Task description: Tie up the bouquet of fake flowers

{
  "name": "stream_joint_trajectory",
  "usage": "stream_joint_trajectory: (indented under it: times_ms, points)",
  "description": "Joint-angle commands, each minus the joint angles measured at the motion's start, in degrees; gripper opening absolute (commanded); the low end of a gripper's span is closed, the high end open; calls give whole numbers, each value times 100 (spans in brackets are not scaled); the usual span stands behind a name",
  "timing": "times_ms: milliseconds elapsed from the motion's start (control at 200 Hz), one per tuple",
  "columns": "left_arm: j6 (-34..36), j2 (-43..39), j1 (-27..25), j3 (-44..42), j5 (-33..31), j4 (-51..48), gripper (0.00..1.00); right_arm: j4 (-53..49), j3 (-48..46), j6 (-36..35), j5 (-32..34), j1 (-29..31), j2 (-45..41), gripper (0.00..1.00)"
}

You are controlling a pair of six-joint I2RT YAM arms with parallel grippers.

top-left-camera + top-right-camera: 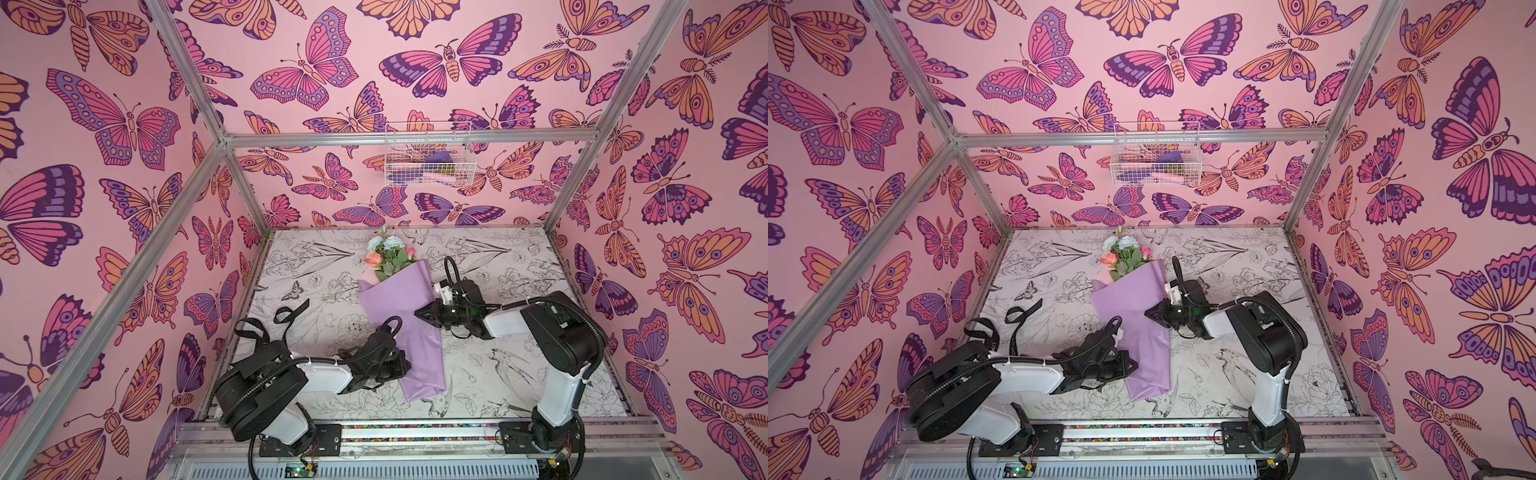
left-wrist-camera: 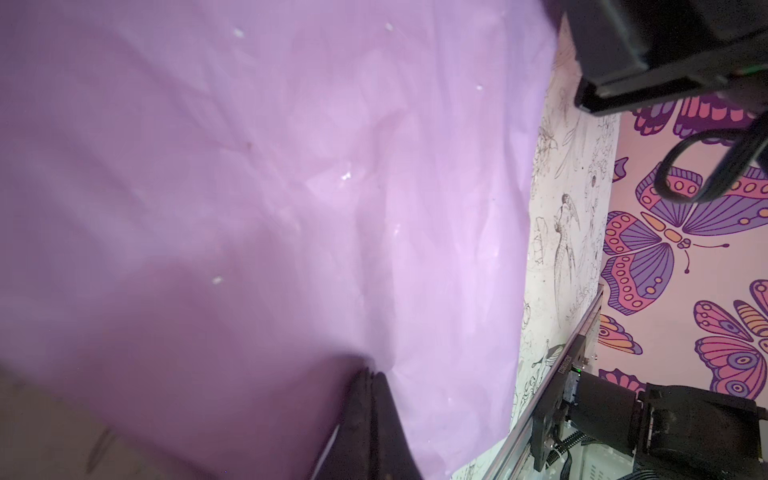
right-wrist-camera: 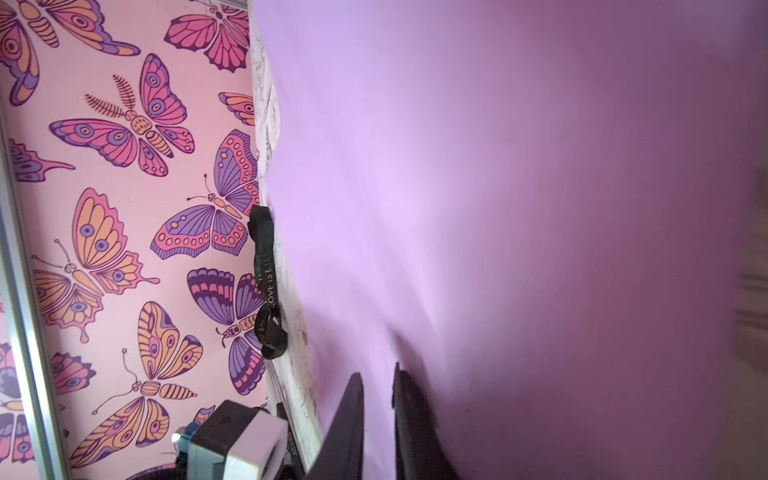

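The bouquet of fake flowers (image 1: 399, 307) (image 1: 1133, 307) lies lengthwise mid-table, rolled in lilac paper. Its coral-pink and pale blue blooms (image 1: 388, 253) point to the back wall. My left gripper (image 1: 407, 366) (image 1: 1136, 365) is at the wrap's left edge near the stem end. In the left wrist view it (image 2: 371, 372) is shut, with the lilac paper (image 2: 291, 166) creased at its tips. My right gripper (image 1: 417, 312) (image 1: 1147, 312) touches the wrap's right edge halfway up. In the right wrist view it (image 3: 378, 378) stands a little open against the paper (image 3: 498, 208), with a narrow gap between its fingers.
A long black ribbon (image 1: 286, 316) (image 3: 266, 282) with pale lettering lies looped on the table left of the bouquet, behind my left arm. A white wire basket (image 1: 428, 156) hangs on the back wall. Butterfly-print walls and metal frame posts close in the table.
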Motion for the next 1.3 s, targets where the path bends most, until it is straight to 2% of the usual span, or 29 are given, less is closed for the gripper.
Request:
stream_joint_trajectory:
  times_ms: [0, 195, 356, 796, 1292]
  points:
    - [-12, 279, 15, -338, -256, -1324, 1, -217, 137, -267, -266, -25, -330, 17]
    - [-29, 143, 14, -347, -229, -1327, 2, -767, -64, -560, -189, -52, -932, 14]
    - [-73, 30, 14, -343, -238, -1332, 2, -831, -237, -624, -94, -53, -980, 14]
    - [-129, -252, 5, -373, -321, -1556, 1, 109, -102, -232, -238, -214, 327, 10]
    - [-82, -130, 5, -550, -265, -1666, 0, -274, 1031, -260, -278, -678, 1472, 8]
